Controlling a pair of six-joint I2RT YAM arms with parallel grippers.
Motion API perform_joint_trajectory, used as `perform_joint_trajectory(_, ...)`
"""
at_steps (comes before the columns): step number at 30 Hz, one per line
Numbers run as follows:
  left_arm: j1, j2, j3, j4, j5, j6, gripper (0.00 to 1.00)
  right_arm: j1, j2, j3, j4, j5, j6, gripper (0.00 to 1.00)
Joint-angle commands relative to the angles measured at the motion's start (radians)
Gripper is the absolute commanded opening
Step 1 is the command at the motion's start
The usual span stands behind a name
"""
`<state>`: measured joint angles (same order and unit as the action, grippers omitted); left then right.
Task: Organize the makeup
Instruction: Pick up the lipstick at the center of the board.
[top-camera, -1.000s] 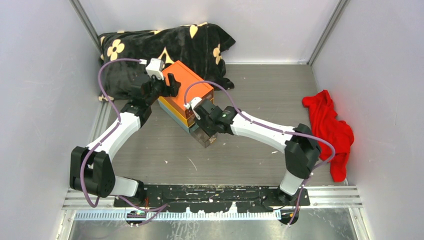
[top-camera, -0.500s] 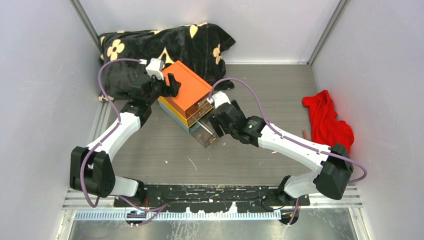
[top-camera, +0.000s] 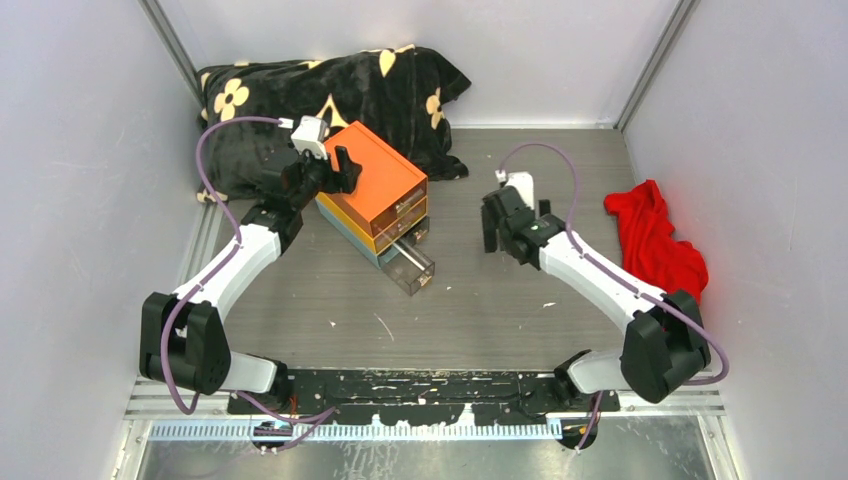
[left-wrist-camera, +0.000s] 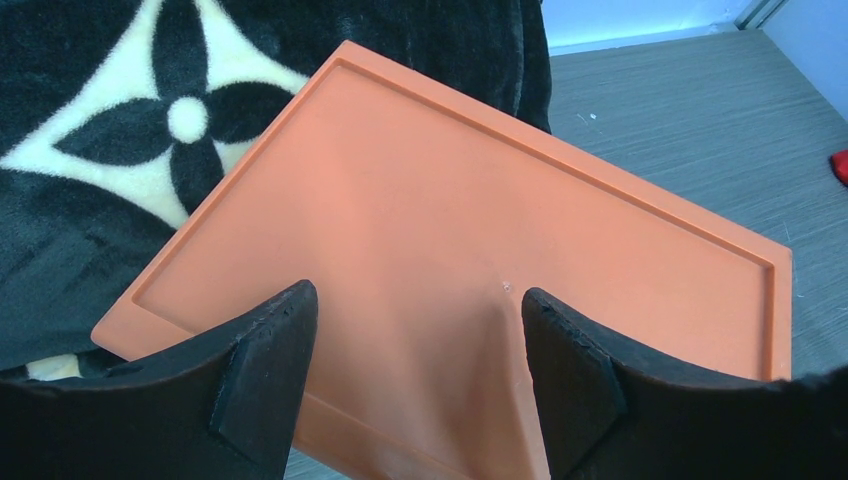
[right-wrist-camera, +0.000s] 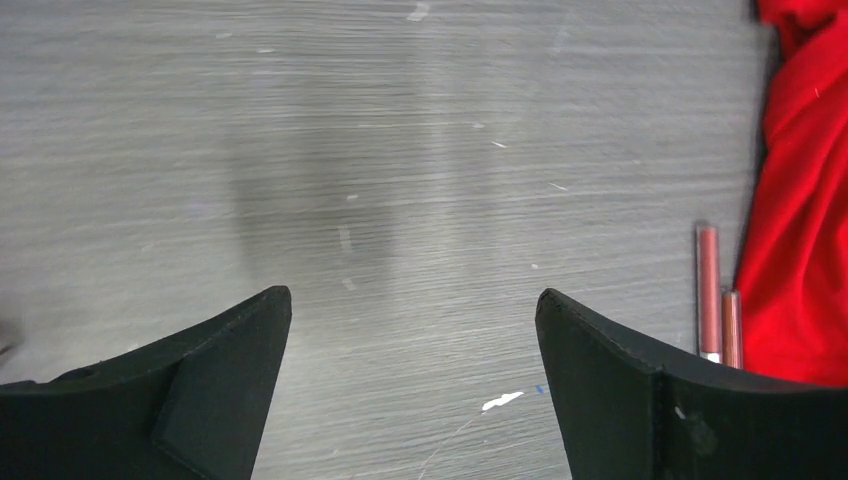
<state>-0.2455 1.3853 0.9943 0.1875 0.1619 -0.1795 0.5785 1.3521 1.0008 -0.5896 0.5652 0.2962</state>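
My right arm's swung off the orange box toward three o'clock, right gripper now spread wide and empty. Red pencils lie beside the red cloth at three. Left gripper hangs parted over the lid.

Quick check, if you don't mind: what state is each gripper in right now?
Left gripper: open, holding nothing, over the orange box.
Right gripper: wide open, empty, above the table.

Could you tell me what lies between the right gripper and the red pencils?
Only bare table separates the right gripper from the red pencils, as the right wrist view shows.
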Motion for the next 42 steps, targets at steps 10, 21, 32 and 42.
perform_joint_trajectory(10, 0.007, 0.065, -0.029, -0.194, 0.046, -0.064, 0.76, -0.486, -0.070, -0.167, 0.029, -0.224, 0.057, 0.87)
perform_joint_trajectory(21, 0.007, 0.084, -0.020, -0.194, 0.062, -0.086, 0.75, -0.736, 0.011, -0.223, 0.073, -0.269, 0.127, 0.85)
perform_joint_trajectory(32, 0.006, 0.105, 0.000, -0.212, 0.073, -0.079, 0.75, -0.792, -0.026, -0.205, 0.087, -0.129, 0.172, 0.85)
perform_joint_trajectory(42, 0.006, 0.108, 0.017, -0.239, 0.068, -0.073, 0.74, -0.840, 0.019, -0.158, 0.136, -0.156, 0.163, 0.87)
